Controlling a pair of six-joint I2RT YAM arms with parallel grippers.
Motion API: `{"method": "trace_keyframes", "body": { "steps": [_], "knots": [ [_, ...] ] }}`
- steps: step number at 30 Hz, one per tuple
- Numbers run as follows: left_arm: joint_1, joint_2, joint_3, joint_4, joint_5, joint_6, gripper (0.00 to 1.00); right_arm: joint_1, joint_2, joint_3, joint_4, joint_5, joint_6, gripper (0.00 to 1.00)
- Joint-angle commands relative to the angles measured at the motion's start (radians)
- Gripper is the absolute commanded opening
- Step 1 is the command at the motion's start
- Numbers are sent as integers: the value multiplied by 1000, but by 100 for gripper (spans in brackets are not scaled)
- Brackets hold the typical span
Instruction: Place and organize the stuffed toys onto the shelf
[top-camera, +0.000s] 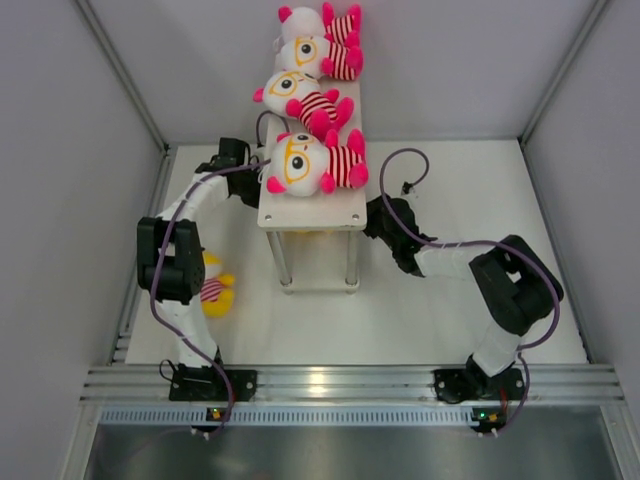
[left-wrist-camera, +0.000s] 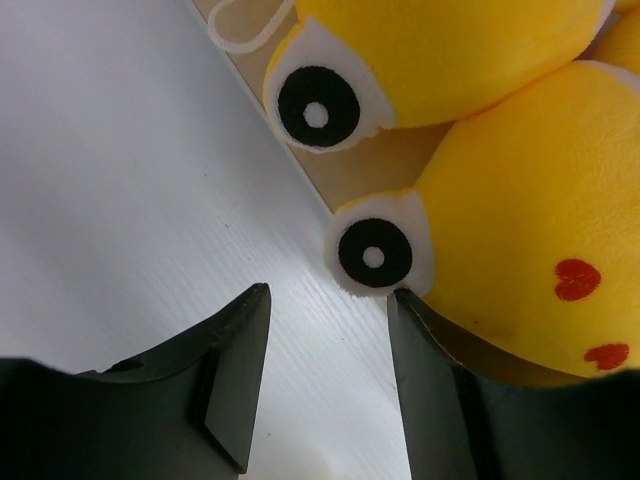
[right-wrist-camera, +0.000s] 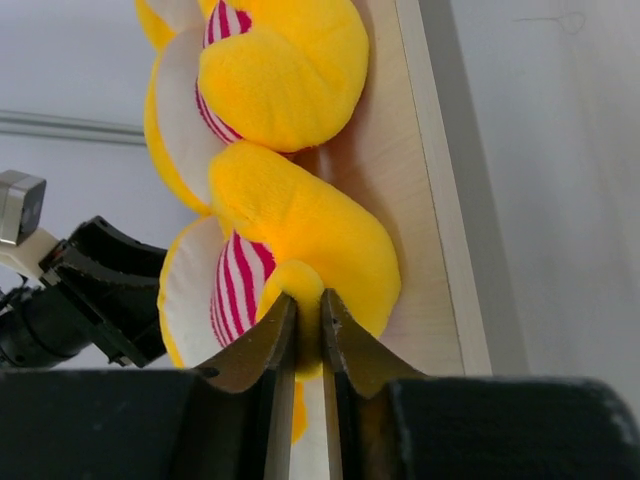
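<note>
- Narrow white two-tier shelf (top-camera: 310, 212) stands mid-table between the arms. Four white-headed plush toys with pink limbs and striped shirts (top-camera: 288, 88) lie in a row on its top board.
- Right gripper (right-wrist-camera: 307, 298): jaws almost pressed together, pinching a limb of the yellow plush toy in a pink-and-white striped shirt (right-wrist-camera: 300, 225) lying on the shelf's pale lower board (right-wrist-camera: 425, 200).
- Left gripper (left-wrist-camera: 328, 293): jaws spread, nothing between them, one fingertip just beside the nearer yellow plush head (left-wrist-camera: 520, 240).
- Another yellow striped toy (top-camera: 216, 292) lies on the white table (top-camera: 450, 180) beside the left arm, off the shelf.
</note>
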Motion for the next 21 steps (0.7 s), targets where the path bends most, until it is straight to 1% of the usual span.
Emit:
{"method": "trace_keyframes", "body": {
  "steps": [1,3,7,8,11,15,21],
  "knots": [
    [-3,-37,-24,20,-33,50,56,-9,-22,22,-30,13,-64,16],
    [-3,-61,-43,22,-51,70,57,-9,-39,-6,-21,13,-70,23],
    [-1,-126,-98,20,-84,90,58,-10,-87,-27,-21,16,-93,31],
    [2,-138,-107,22,-88,98,59,-10,-95,-29,-21,16,-101,34],
    [3,-181,-137,20,-93,118,60,-12,-125,-27,-25,24,-135,41],
    [3,-221,-155,22,-122,139,60,-18,-154,-16,-47,30,-170,41],
    [5,-262,-173,22,-177,177,61,-49,-184,-30,-48,10,-175,42]
  ]
}}
